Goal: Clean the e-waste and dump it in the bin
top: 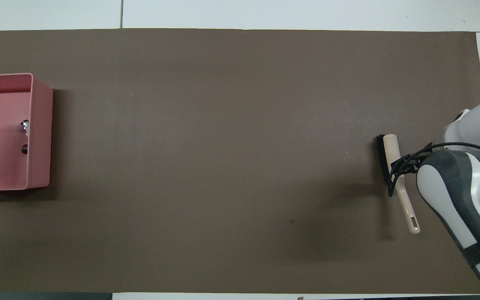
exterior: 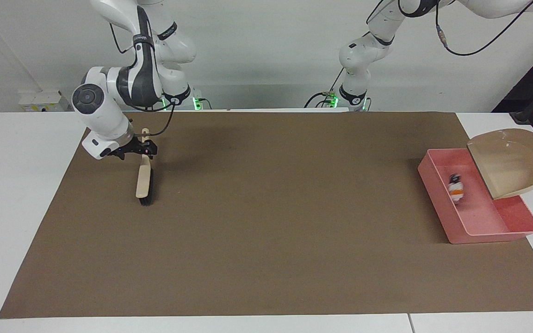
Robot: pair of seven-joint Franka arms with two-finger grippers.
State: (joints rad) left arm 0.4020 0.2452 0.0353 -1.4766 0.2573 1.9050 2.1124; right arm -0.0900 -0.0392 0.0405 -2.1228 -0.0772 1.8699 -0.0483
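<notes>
- E-waste, two tiny electronic bits: you see a blurred white-grey piece w/ orange and black (exterior: 455,188) inside the shallow rectangular pink plastic bin (exterior: 437,199); overhead view shows two small bits there, a pale one (top: 25,125) and a dark one (top: 24,148), apart from each other.
- Pink bin sits on the brown mat (exterior: 266,222) at the left arm's end of the table.
- Beige handled plastic dustpan (exterior: 511,162) is tilted, mouth down over the bin's edge; its scoop looks empty.
- Left gripper is out of frame at the dustpan handle's end; you can't tell its finger state.
- Right gripper (exterior: 142,149) is at the handle of the beige brush w/ black bristles (exterior: 144,182); brush head rests on the mat at the right arm's end.
- Right fingers: can't tell if clamped or loose on the handle.
</notes>
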